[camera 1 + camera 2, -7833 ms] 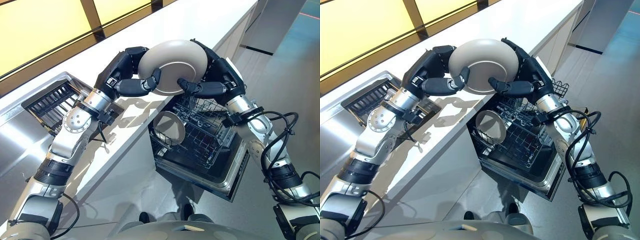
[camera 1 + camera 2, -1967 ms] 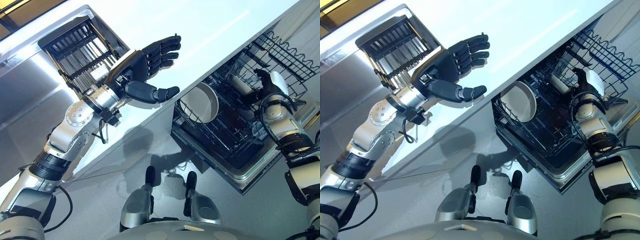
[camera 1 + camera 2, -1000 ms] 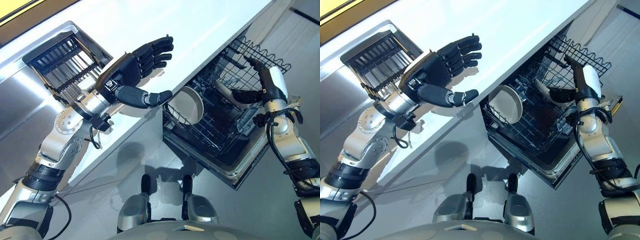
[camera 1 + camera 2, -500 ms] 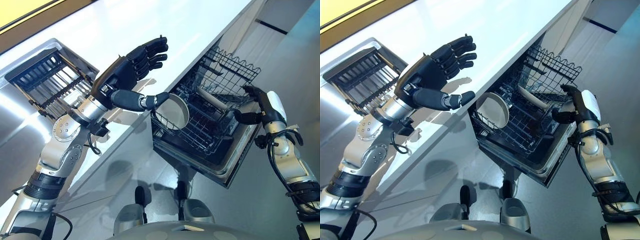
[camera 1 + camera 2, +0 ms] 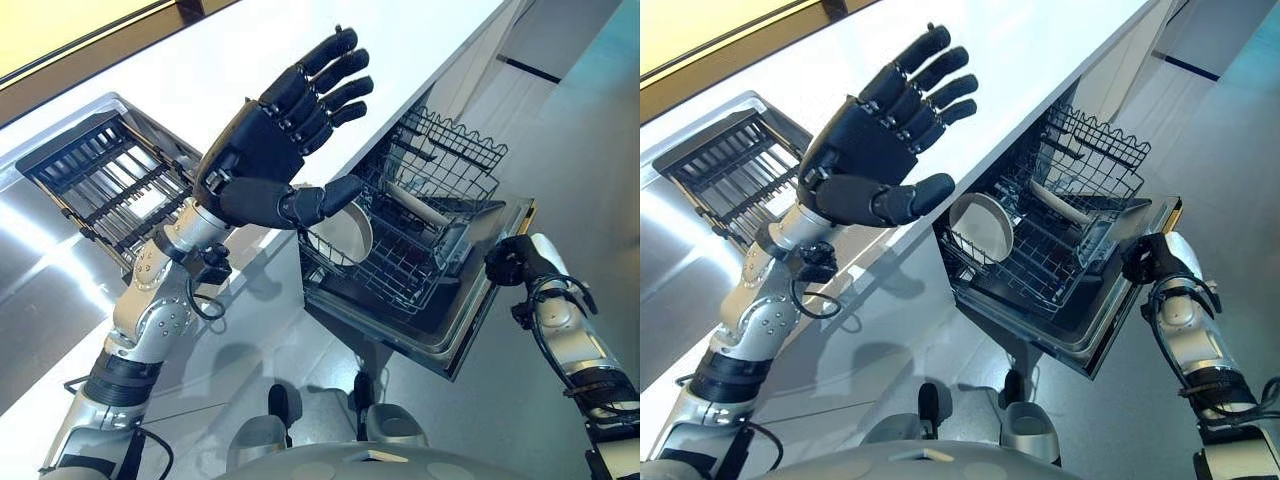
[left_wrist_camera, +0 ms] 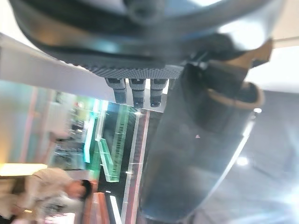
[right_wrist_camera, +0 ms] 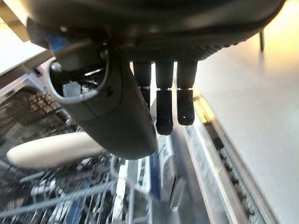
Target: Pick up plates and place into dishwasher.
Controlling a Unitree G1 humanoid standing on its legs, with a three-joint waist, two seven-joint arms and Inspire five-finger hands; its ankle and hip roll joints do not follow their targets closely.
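Two beige plates are in the open dishwasher's lower rack (image 5: 440, 150). One plate (image 5: 340, 232) stands upright at the rack's front left corner. The other plate (image 5: 415, 205) leans among the wires further back, and its rim (image 7: 46, 147) shows in the right wrist view. My right hand (image 5: 510, 262) hovers beside the outer edge of the lowered door (image 5: 470, 310), closing and holding nothing, its fingers (image 7: 166, 109) curled. My left hand (image 5: 285, 140) is raised high over the counter edge, open and empty, palm turned towards the dishwasher.
A long white counter (image 5: 200, 70) runs along the left above the dishwasher. A sink with a black slatted drying rack (image 5: 100, 180) lies at its left end. Grey floor spreads to the right of the door. A person (image 6: 51, 186) shows far off in the left wrist view.
My right hand has drawn back out of the rack to the door's edge, leaving the second plate among the wires. My left hand has risen higher. The camera has shifted.
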